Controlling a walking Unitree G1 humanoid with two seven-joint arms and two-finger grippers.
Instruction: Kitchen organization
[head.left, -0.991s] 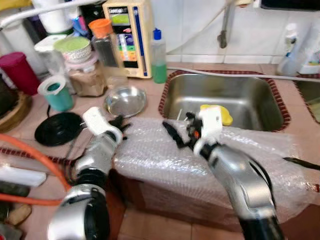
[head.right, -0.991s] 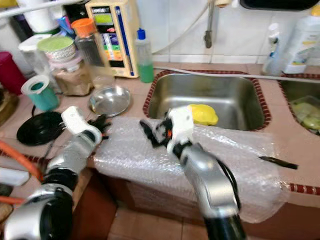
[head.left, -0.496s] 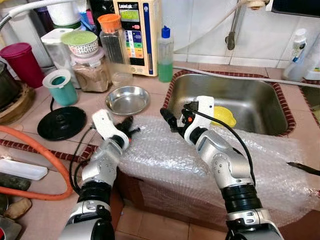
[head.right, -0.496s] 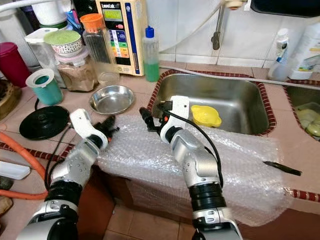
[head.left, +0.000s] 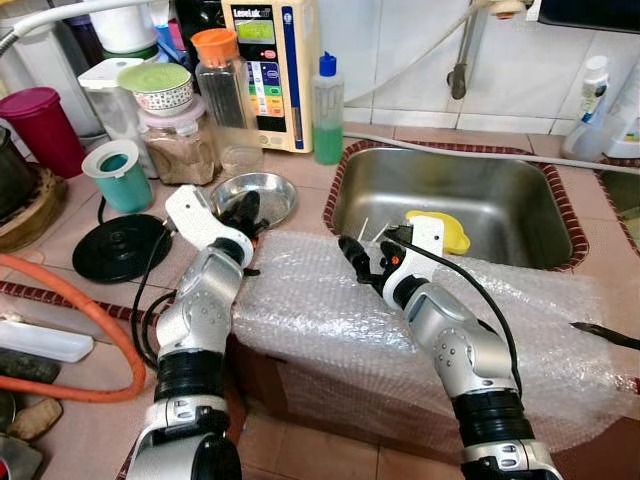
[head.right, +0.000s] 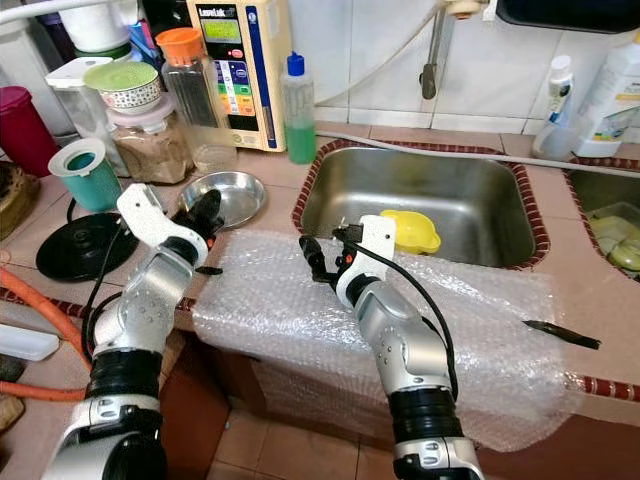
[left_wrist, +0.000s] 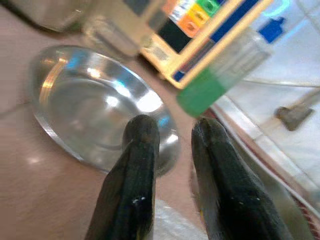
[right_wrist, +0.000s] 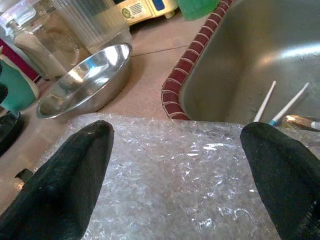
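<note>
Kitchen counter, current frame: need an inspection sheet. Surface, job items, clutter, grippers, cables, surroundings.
Surface: tiled counter, bubble wrap draped over its front edge.
Job's things: steel bowl left of sink; yellow item in sink.
Clutter: jars, teal cup, black lid, green bottle.
Grippers: left gripper slightly open at the bowl rim; right gripper open over bubble wrap.
Cables: orange hose at left.
Surroundings: tiled wall, faucet.

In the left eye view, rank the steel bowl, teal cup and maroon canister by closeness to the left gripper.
From the left gripper:
1. Steel bowl, right at its fingertips.
2. Teal cup, farther to the robot's left.
3. Maroon canister, at the far left edge.
</note>
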